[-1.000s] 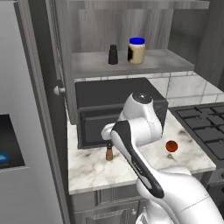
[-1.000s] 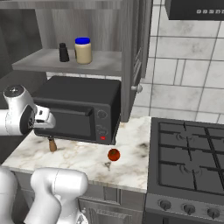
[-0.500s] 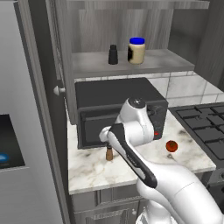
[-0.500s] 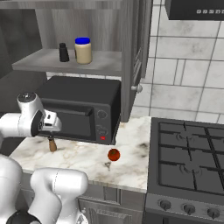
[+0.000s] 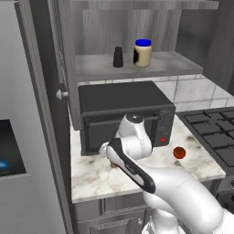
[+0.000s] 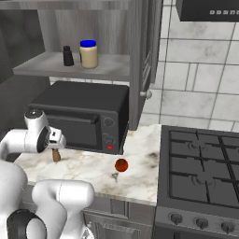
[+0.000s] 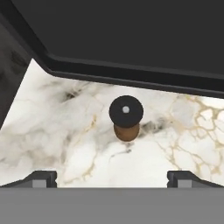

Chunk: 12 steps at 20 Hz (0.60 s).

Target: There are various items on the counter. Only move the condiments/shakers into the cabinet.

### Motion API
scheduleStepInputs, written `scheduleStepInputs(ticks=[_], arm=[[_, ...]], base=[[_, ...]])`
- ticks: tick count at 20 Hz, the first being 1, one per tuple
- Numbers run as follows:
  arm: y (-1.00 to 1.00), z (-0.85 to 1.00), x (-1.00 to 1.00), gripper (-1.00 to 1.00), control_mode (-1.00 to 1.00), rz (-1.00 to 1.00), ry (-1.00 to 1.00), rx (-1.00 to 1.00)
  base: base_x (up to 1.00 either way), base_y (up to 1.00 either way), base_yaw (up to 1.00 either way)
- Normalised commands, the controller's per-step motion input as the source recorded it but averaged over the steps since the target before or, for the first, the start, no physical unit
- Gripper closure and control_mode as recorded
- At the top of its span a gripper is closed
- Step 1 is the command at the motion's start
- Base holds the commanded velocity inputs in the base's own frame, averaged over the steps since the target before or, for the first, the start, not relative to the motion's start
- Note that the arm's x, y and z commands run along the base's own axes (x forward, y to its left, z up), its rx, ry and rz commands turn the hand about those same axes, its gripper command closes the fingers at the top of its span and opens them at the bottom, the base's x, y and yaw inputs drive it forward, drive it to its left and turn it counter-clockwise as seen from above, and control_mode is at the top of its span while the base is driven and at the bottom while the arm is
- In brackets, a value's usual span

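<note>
Wood shaker (image 7: 126,117) on counter (image 7: 57,131), before oven (image 7: 131,35)

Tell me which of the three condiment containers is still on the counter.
The slim brown wooden shaker with the dark cap, standing upright on the white marble counter beneath the open pincer. The black shaker and blue-lidded cream jar stand on the cabinet shelf.

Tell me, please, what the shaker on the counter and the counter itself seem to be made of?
The shaker looks like brown wood with a matte finish, under a flat black cap, perhaps plastic or metal; the render leaves that open. The counter looks like polished white marble: brownish-gold and grey veins run through its smooth surface.
</note>
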Motion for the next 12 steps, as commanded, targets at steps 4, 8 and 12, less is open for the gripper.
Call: scheduleStepInputs(ticks=[4,8,12], arm=[[0.08,-0.26,0.2,-1.0,-1.0,0.0,0.02,0.0],[0.0,-0.11,0.14,-1.0,-1.0,0.0,0.0,-0.04],[0.0,-0.06,0.1,-1.0,-1.0,0.0,0.0,-0.06]], base=[[0.0,0.0,0.0],[0.0,0.0,0.0],[0.0,0.0,0.0]])
